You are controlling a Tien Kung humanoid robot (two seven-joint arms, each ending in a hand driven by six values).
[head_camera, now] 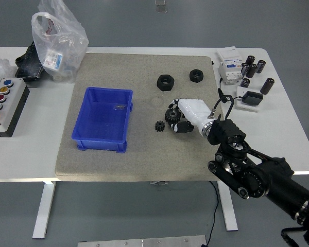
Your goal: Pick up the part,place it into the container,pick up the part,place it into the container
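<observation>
The blue container (103, 119) stands on the left half of the grey mat, with a tiny part (120, 107) lying inside near its back right corner. A large black gear (171, 115) lies right of it, and a smaller black gear (159, 125) sits just to its lower left. My right hand (177, 117), white with black fingers, reaches in from the lower right. Its fingers curl over the large gear's top and its thumb presses from below, so the hand is shut on that gear at mat level. The gear's right side is in view between the fingers and thumb.
Two black hex nuts (165, 82) (196, 75) lie behind the gears. Black cylinders (253, 68), a white electrical unit (230, 64) and a black adapter (252, 98) crowd the table's right. A plastic bag (57, 38) and a button box (4, 100) are at the left.
</observation>
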